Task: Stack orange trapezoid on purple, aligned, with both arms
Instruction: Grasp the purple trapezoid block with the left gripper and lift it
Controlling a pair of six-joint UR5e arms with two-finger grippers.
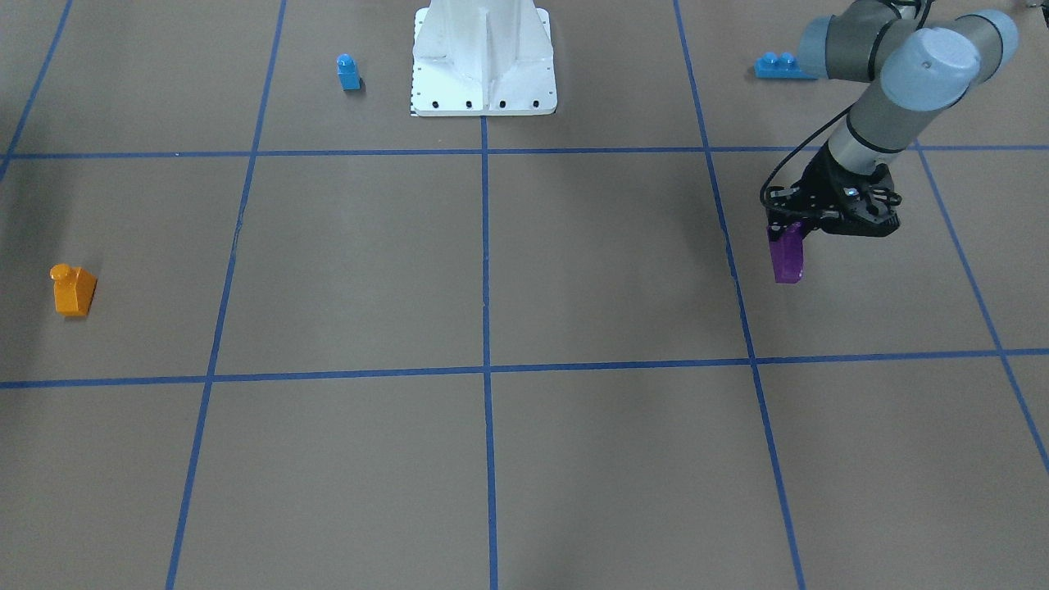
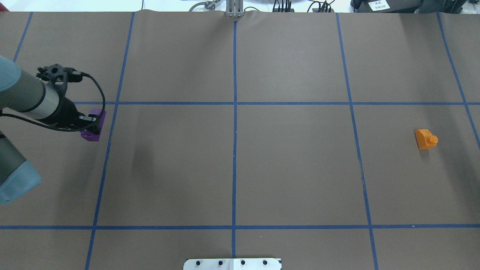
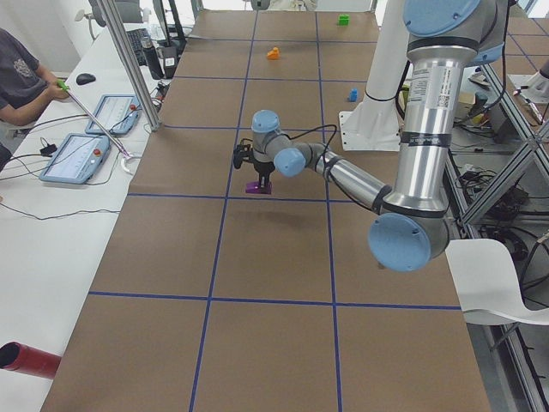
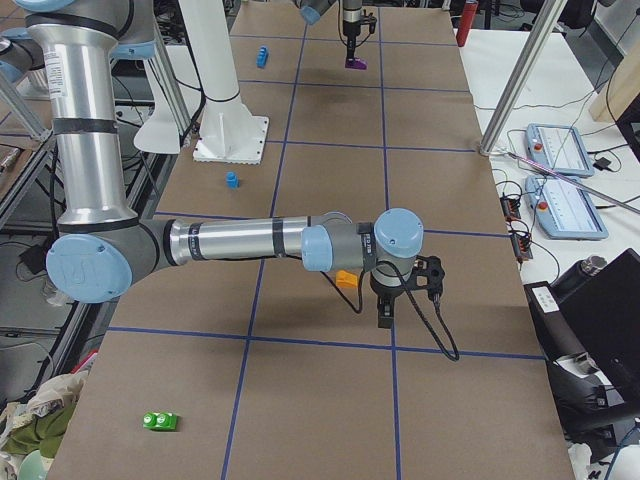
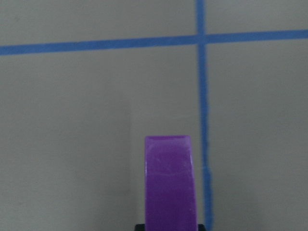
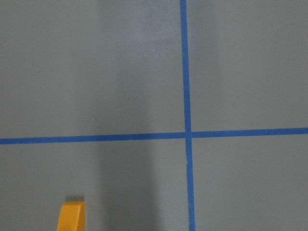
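The purple brick (image 1: 787, 256) is gripped between the fingers of my left gripper (image 1: 788, 231), close over the brown table on my left side. It also shows in the overhead view (image 2: 92, 129) and fills the bottom of the left wrist view (image 5: 171, 185). The orange trapezoid (image 1: 74, 288) lies alone on the table far off on my right side, and also shows in the overhead view (image 2: 426, 139). My right gripper (image 4: 385, 305) shows only in the exterior right view, hanging just beside the orange trapezoid (image 4: 346, 279); I cannot tell if it is open or shut. The right wrist view catches only an orange corner (image 6: 72, 216).
A small blue single-stud brick (image 1: 348, 72) and a long blue brick (image 1: 778, 65) lie near the white pedestal base (image 1: 483, 61). A green brick (image 4: 160, 421) lies near the table's end on my right side. Blue tape lines grid the table.
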